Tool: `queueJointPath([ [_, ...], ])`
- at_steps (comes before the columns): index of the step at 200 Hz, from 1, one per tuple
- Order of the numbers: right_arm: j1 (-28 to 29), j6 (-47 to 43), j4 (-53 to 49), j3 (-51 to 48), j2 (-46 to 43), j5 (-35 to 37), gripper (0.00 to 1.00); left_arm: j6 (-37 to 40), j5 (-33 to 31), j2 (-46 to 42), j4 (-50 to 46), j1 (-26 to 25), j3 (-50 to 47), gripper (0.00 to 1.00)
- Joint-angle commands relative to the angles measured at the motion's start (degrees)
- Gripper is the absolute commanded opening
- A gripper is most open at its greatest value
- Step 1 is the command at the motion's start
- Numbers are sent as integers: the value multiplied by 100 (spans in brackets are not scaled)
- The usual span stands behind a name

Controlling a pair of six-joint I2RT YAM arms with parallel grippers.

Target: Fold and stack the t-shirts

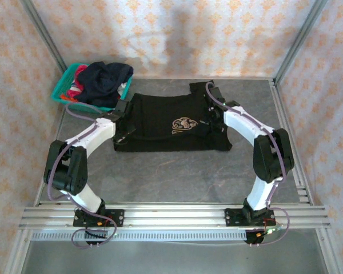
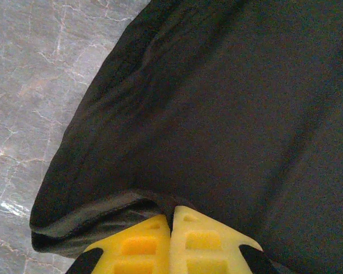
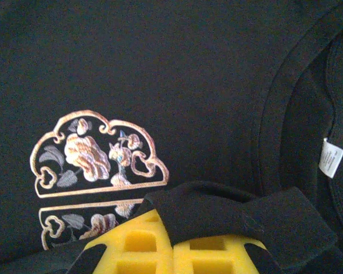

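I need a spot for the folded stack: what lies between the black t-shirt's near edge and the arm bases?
Bare grey tabletop, nothing else, as the top external view shows below the black t-shirt.

Left arm (image 1: 94, 134) reaching forward, elbow bowed outward, jaws pressed together, right arm (image 1: 244, 123) mirrored, jaws pinched closed

text: none legible | white tag (image 3: 331, 158) in black t-shirt (image 3: 160, 63) collar: print too small

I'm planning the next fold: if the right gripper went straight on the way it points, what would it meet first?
The black t-shirt: a fold of its cloth lies over the tips of the right gripper, with the tan emblem just beyond, though depth is unclear.
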Motion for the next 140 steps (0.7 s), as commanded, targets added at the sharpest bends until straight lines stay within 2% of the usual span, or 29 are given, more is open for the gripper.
queueJointPath([
  [1, -104, -111, 91, 300, 140, 28, 0, 109, -151, 133, -128, 93, 185, 0],
  [140, -241, -221, 137, 768, 833, -132, 0, 381, -196, 805, -317, 279, 824, 0],
])
